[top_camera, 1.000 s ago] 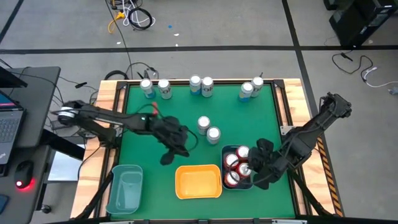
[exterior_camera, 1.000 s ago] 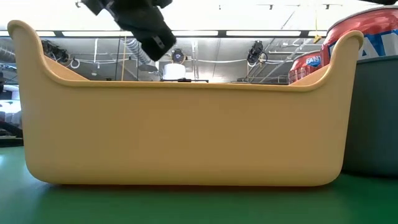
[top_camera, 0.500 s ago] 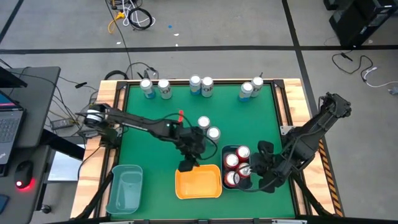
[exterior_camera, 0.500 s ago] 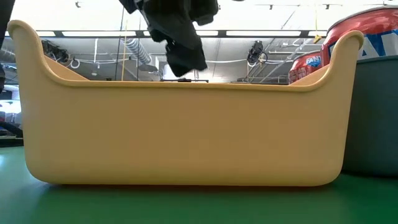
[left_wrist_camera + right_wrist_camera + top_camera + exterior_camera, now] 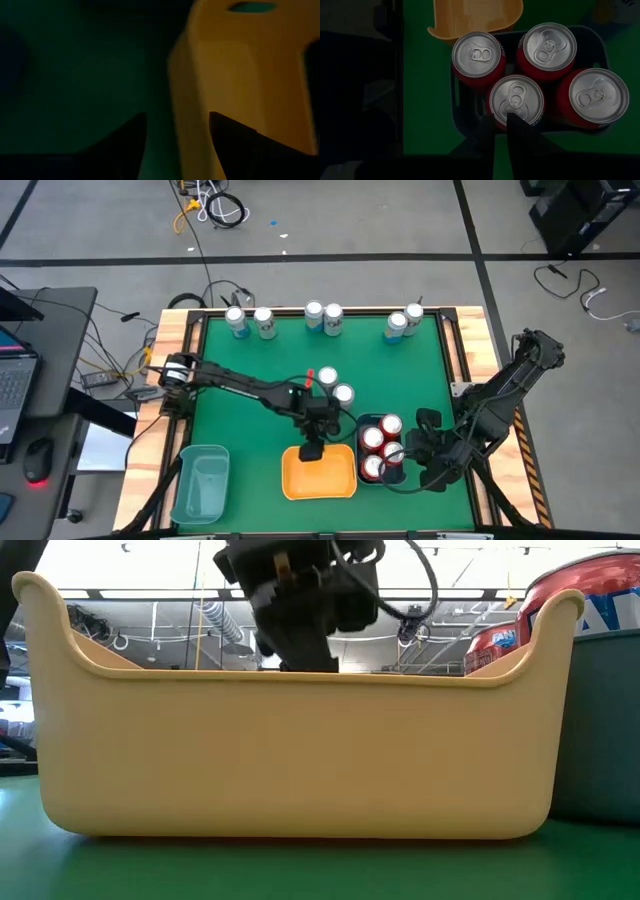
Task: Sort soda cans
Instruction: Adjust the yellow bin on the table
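From above we see four red cans (image 5: 377, 448) packed in a dark bin (image 5: 383, 476) at five o'clock on the green table (image 5: 240, 350), a yellow bin (image 5: 322, 473) and a teal bin (image 5: 202, 483) with nothing visible inside, two silver cans (image 5: 335, 385) mid-table and six more (image 5: 323, 319) along the twelve o'clock edge. At table height the left pincer (image 5: 300, 640) hangs over the yellow bin's rim, and its wrist view shows parted fingers (image 5: 125, 137) astride the bin's wall, holding nothing. The right pincer (image 5: 501, 132) sits closed and empty above the red cans.
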### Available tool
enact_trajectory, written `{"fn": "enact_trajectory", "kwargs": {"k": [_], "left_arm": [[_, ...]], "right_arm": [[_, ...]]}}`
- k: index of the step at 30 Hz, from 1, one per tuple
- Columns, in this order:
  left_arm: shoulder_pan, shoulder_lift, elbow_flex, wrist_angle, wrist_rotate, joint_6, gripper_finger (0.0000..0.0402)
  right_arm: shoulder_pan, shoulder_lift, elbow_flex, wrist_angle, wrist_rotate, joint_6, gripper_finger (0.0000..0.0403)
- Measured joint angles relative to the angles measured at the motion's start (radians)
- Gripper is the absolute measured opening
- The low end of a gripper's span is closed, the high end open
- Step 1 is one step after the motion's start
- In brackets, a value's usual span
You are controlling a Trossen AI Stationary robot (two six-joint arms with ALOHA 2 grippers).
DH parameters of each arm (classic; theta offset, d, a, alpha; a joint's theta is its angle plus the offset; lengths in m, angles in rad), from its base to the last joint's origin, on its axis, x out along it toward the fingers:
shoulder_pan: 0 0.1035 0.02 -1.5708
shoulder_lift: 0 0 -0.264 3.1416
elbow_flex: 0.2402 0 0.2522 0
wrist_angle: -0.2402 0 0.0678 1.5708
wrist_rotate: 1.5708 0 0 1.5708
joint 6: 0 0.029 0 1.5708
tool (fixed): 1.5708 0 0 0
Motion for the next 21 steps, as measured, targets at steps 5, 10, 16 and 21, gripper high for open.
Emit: {"fn": "enact_trajectory", "kwargs": {"k": [5,10,16,21], "left_arm": [[0.003,0.001,0.000,-0.023,-0.037,-0.075,0.0157],[0.004,0.001,0.000,-0.082,-0.037,-0.156,0.0039],[-0.006,-0.004,0.000,-0.174,-0.116,-0.243,0.0012],[-0.023,-0.005,0.002,-0.191,-0.154,-0.266,0.0005]], "right_arm": [[0.000,0.000,0.000,0.000,0.000,0.000,0.0037],[0.000,0.000,0.000,0.000,0.014,0.000,0.0037],[0.000,0.000,0.000,0.000,0.037,0.000,0.0037],[-0.007,0.000,0.000,0.001,0.053,0.000,0.0037]]}}
